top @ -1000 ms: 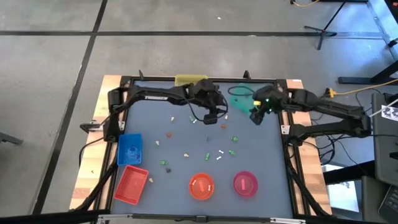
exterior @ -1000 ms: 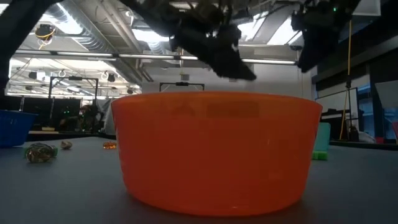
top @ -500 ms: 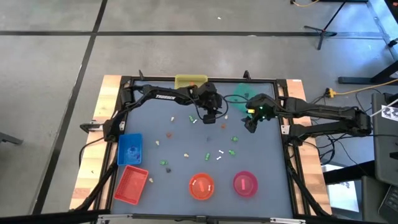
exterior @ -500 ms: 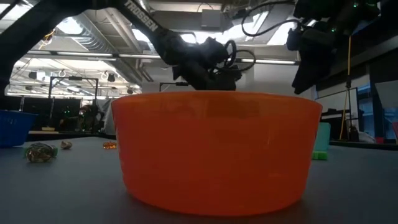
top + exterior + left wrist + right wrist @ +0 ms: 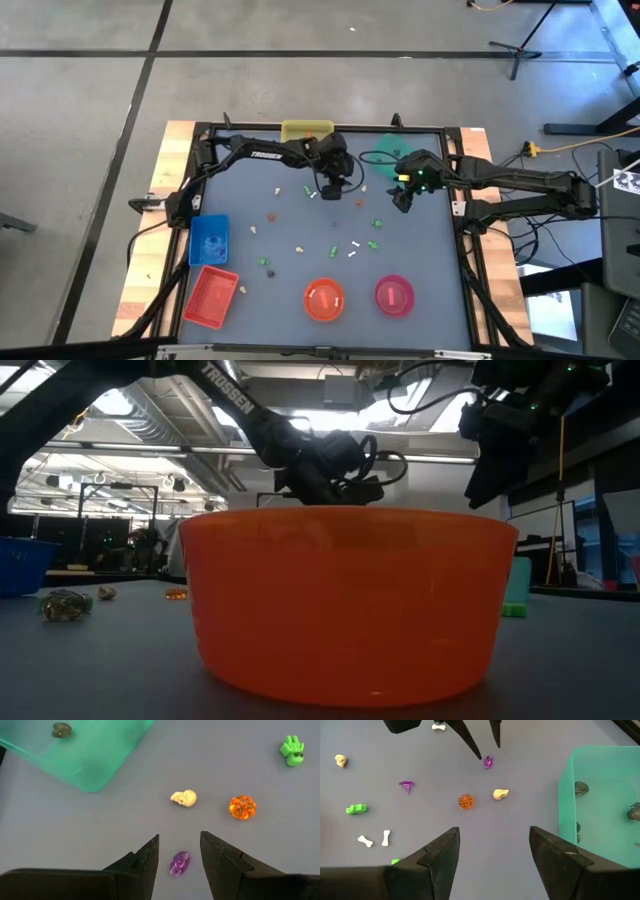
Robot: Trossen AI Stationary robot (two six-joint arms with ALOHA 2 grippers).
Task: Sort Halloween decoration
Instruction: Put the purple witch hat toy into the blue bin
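Note:
Tiny trinkets lie scattered on the grey table top (image 5: 290, 215). My left gripper (image 5: 179, 840) is open and points down at the table's far middle (image 5: 330, 190). Its fingers stand on either side of a purple trinket (image 5: 180, 863) without touching it. A beige skull (image 5: 183, 798), an orange pumpkin (image 5: 242, 807) and a green trinket (image 5: 291, 750) lie just beyond. My right gripper (image 5: 494, 832) is open and hovers to the right of it (image 5: 402, 198). From there it looks over the same purple trinket (image 5: 488, 762), the pumpkin (image 5: 465, 801) and the skull (image 5: 500, 794).
A green tray (image 5: 600, 795) holding dark grey trinkets sits at the far edge beside a yellow tray (image 5: 307, 130). A blue tray (image 5: 208, 240) and a red tray (image 5: 210, 295) stand on the left. An orange bowl (image 5: 324, 298) and a pink bowl (image 5: 394, 294) stand at the near edge. White bones (image 5: 365, 840) lie mid-table.
My left gripper has come down toward the table and shifted a little toward the left edge, ending over the purple trinket. My right gripper has moved a short way toward the near edge, away from the green tray. No trinket has moved.

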